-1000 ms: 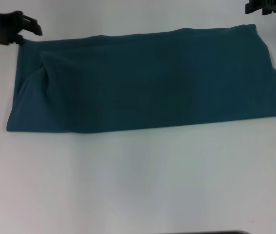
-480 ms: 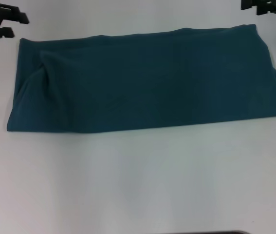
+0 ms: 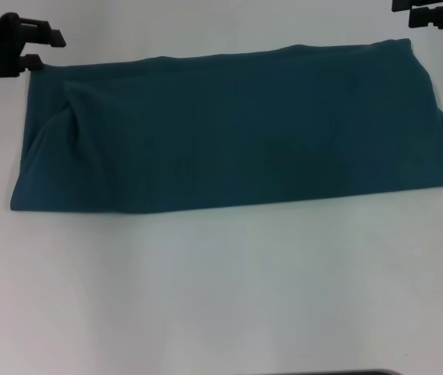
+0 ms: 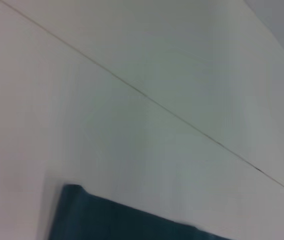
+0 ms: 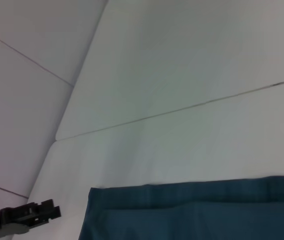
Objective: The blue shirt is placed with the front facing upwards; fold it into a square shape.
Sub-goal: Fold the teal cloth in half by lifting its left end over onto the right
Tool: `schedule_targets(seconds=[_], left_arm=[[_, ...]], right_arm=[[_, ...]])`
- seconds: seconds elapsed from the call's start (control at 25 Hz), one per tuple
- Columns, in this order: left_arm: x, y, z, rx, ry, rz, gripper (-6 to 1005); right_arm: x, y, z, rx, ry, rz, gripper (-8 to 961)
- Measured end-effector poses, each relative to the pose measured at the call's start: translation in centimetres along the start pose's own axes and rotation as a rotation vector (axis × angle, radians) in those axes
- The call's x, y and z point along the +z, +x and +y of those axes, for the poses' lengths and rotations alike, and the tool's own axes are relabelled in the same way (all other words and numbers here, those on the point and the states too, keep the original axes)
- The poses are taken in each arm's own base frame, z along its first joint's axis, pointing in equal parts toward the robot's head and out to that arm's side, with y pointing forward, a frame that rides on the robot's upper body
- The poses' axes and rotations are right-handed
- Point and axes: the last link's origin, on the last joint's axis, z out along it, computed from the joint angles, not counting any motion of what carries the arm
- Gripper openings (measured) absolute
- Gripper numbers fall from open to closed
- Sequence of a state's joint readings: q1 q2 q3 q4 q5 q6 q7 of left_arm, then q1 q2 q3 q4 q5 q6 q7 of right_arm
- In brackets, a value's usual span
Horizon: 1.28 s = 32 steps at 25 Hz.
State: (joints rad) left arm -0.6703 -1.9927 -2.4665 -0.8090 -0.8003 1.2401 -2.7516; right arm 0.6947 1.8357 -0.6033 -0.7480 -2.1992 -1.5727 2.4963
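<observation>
In the head view, the blue shirt is seen folded into a long band running left to right on the far half of the white surface. The left claw, fingers parted, is held just off its far-left corner; the right claw is cut off at the far right, so whether it is parted or closed cannot be told. In the left wrist view only a shirt corner is shown. In the right wrist view the shirt's far edge is seen, with the left claw off to its left.

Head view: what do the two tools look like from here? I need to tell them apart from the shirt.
Both are matte black, blocky and angular, with no visible markings or cables. The left tool shows two short flat prongs on a chunky dark body. The right tool is cut off by the frame; only stepped black bars show. Both contrast clearly with the teal shirt and the white table.
</observation>
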Motion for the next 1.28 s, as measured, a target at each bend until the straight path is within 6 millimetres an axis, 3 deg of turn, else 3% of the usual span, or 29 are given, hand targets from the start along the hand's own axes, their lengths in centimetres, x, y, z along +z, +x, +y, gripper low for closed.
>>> schedule_targets(seconds=[0.16, 0.44, 0.6, 0.92, 1.28], left_arm=[[0.7, -0.3, -0.3, 0.024, 0.013, 0.02, 569], [0.6, -1.5, -0.9, 0.07, 0.002, 0.01, 569], [0.3, -2.3, -1.4, 0.047, -0.017, -0.008, 568], [0.3, -4.0, -2.1, 0.007, -0.072, 0.014, 568], [1.2, -3.9, -3.5, -0.153, -0.015, 0.08, 567]], right_arm=[[-0.3, 0.4, -0.3, -0.032, -0.007, -0.008, 621], [-0.8, 2.2, -0.9, -0.236, -0.094, -0.141, 620], [-1.4, 4.8, -2.0, -0.337, -0.116, -0.255, 620], [-1.1, 9.3, -4.1, -0.314, -0.078, -0.266, 620], [-0.8, 9.6, -4.1, -0.307, -0.082, -0.302, 620]])
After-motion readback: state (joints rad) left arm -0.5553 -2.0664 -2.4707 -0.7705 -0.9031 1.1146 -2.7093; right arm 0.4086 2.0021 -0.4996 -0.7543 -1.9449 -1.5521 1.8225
